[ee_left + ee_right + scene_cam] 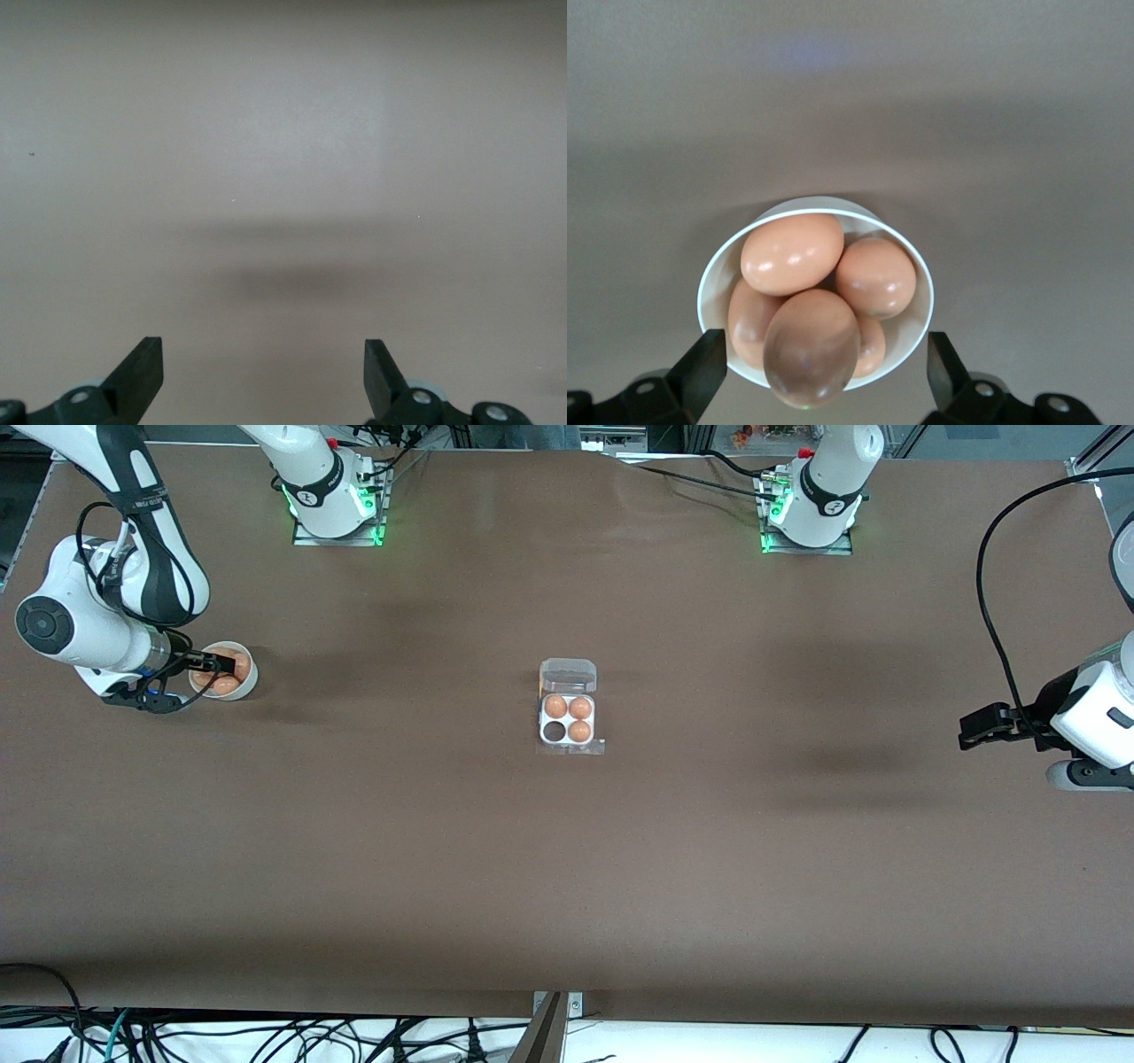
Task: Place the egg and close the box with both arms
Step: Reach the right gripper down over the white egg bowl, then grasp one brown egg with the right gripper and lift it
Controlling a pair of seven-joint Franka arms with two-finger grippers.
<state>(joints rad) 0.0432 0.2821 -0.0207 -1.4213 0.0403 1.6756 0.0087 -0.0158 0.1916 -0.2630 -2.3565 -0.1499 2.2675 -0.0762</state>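
Observation:
The box (567,722) sits mid-table, a clear-plastic carton with its lid (568,676) swung open. It holds three brown eggs, and the cell (555,732) nearest the front camera toward the right arm's end is empty. My right gripper (213,662) hangs open just over a white bowl (251,677) of several brown eggs. In the right wrist view its fingers (709,354) straddle the bowl (917,266), with the top egg (811,347) between them, untouched. My left gripper (974,731) waits open over bare table at the left arm's end, nothing between its fingers (146,359).
Both arm bases (332,505) (811,514) stand along the table edge farthest from the front camera. Cables (266,1036) lie past the table edge nearest the front camera. Brown tabletop (567,868) stretches between bowl, box and left gripper.

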